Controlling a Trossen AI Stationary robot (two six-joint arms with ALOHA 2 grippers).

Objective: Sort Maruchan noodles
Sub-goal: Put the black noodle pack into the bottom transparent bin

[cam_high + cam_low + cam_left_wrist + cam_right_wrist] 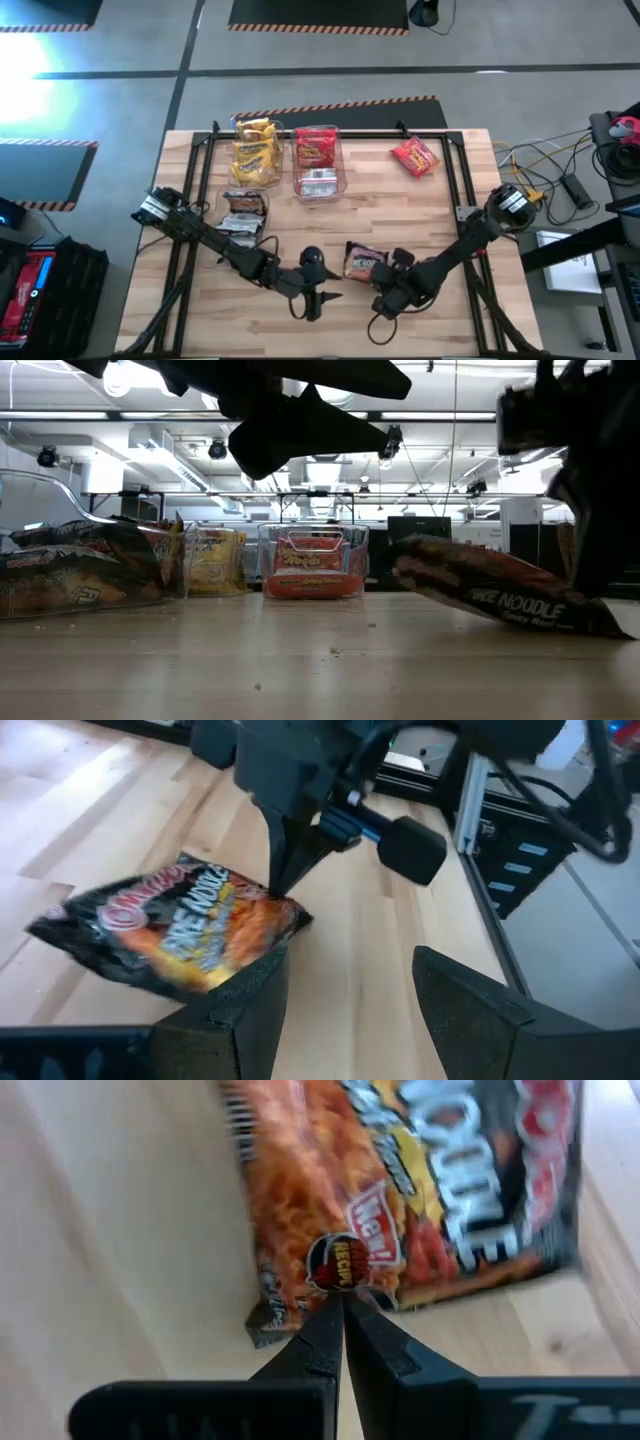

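Right gripper (340, 1315) pinched on edge of dark crinkly plastic noodle packet (362, 260), one end lifted off wooden table (450, 200). Left gripper (345, 990), fingers apart, beside packet.

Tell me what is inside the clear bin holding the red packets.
The middle clear bin holds a red-orange packet at the back and another packet, silvery side up, at the front. Anything beneath them is covered.
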